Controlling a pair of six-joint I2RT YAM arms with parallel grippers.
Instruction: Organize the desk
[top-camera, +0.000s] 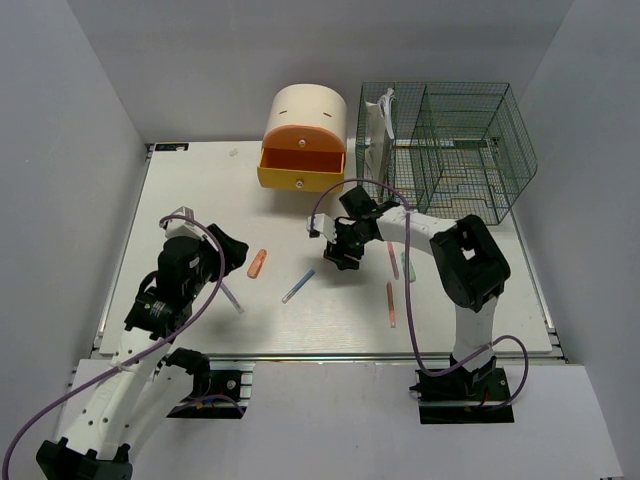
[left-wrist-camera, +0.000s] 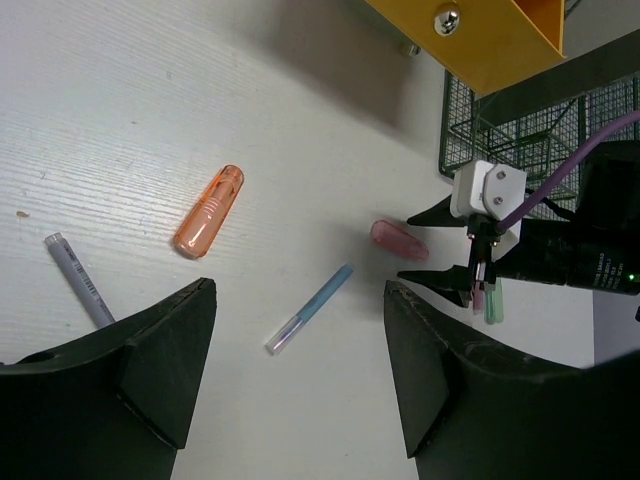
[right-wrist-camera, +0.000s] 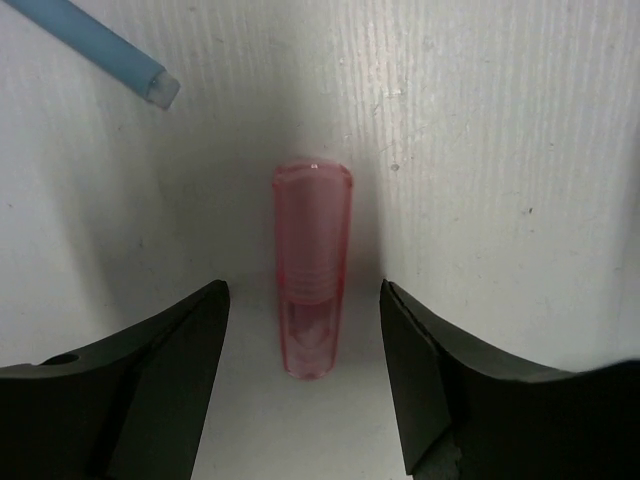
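On the white desk (top-camera: 200, 200) my right gripper (right-wrist-camera: 303, 292) is open, low over a pink translucent capsule (right-wrist-camera: 312, 265) that lies on the surface between its two fingers, touching neither. The left wrist view shows the same pink capsule (left-wrist-camera: 396, 239) between that gripper's tips. My left gripper (top-camera: 237, 251) is open and holds nothing. It hovers left of an orange capsule (top-camera: 257, 263), which lies loose ahead of its fingers (left-wrist-camera: 170, 350). A blue pen (top-camera: 298, 286) lies between the two arms, and a grey pen (left-wrist-camera: 80, 281) lies at the left.
A cream box with an open orange drawer (top-camera: 301, 164) stands at the back centre. A green wire mesh organizer (top-camera: 455, 140) stands at the back right. Three pens lie by the right arm: an orange one (top-camera: 390, 303), a pink one (top-camera: 393, 259) and a green one (top-camera: 409, 266).
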